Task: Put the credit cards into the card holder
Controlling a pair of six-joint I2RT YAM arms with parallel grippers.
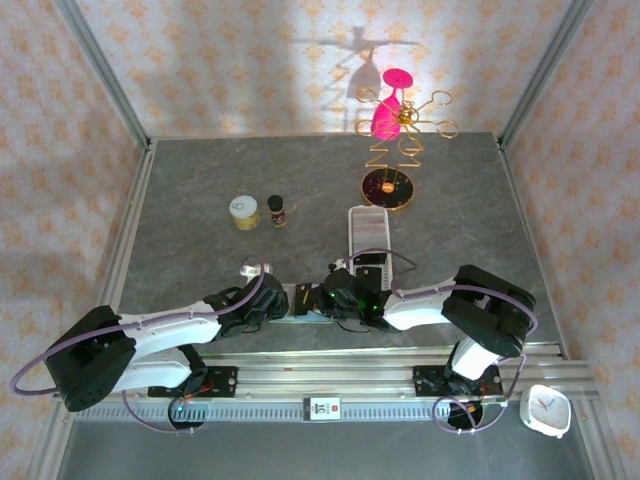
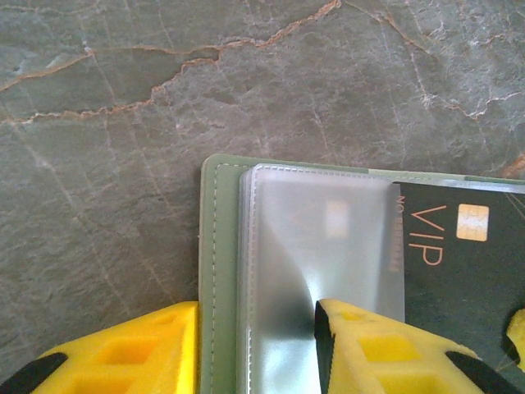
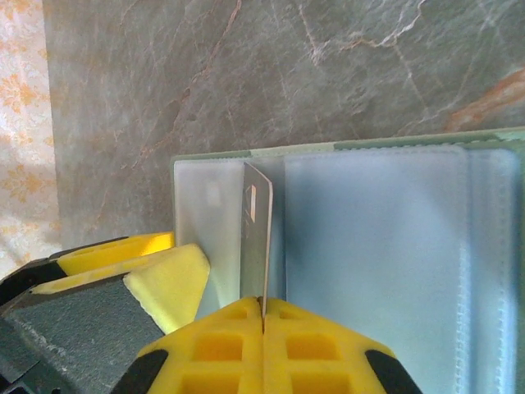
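Observation:
The sage-green card holder (image 2: 215,271) lies open on the stone table, its frosted plastic sleeves (image 3: 369,238) facing up. My right gripper (image 3: 264,305) is shut on a dark credit card (image 3: 256,234) held edge-on over the sleeves. In the left wrist view the same card (image 2: 463,271) reads "VIP", and its end shows beside a clear sleeve. My left gripper (image 2: 256,316) is open, one finger outside the holder's edge and the other finger (image 2: 369,345) resting on the sleeve. From above, both grippers meet over the card holder (image 1: 303,315).
A long white perforated tray (image 1: 367,228) stands just beyond the right gripper, with dark cards (image 1: 370,268) at its near end. A yellow jar (image 1: 243,211) and small dark bottle (image 1: 277,210) sit further back, with a gold wire stand (image 1: 388,185) at back right.

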